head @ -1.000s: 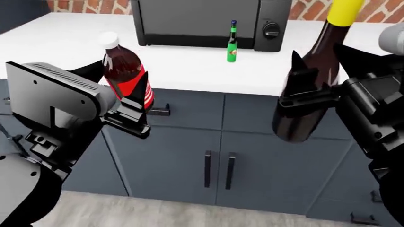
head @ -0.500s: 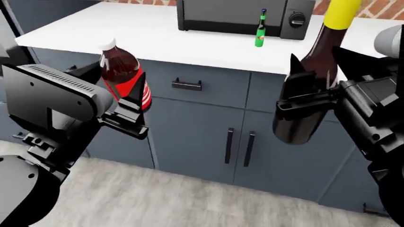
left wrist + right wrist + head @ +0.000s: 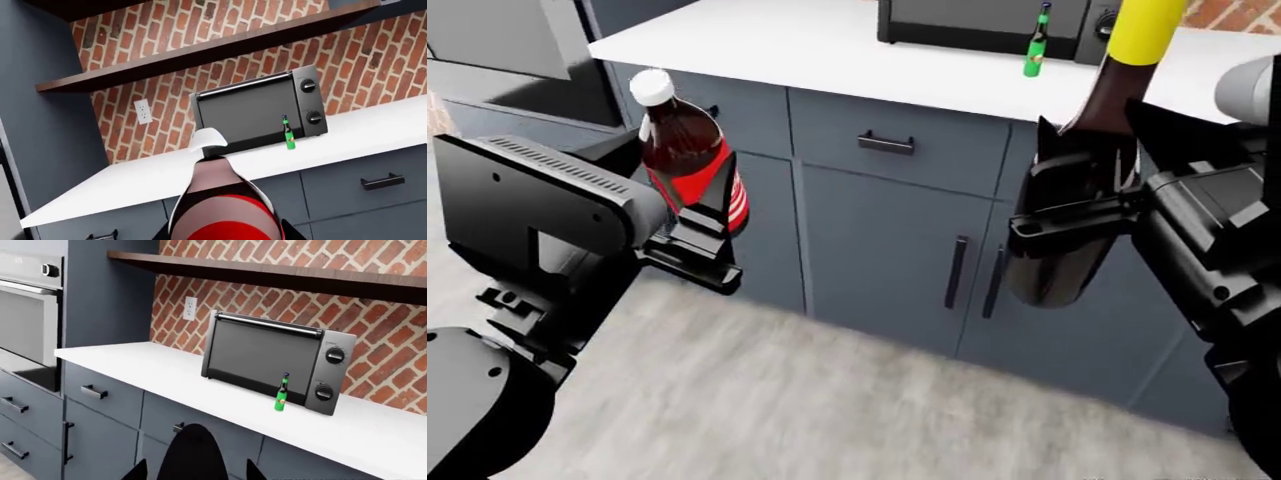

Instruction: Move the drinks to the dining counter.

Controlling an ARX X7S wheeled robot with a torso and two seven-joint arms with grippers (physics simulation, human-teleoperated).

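A red-labelled cola bottle with a white cap stands upright in my left gripper, which is shut on its body; it fills the left wrist view's lower part. My right gripper is shut on the dark-brown wine bottle with the yellow neck, seen as a dark shape between the fingers. The small green bottle stands on the white counter in front of the microwave. The dining counter is out of view.
The white-topped counter with grey-blue cabinets runs ahead, with a black microwave on it. A wall oven stands at its left end. Light grey floor lies between me and the cabinets.
The view has swung left and drawn back: the counter, microwave and green bottle slid right and up, and more floor shows. Both bottles stay held in the same places.
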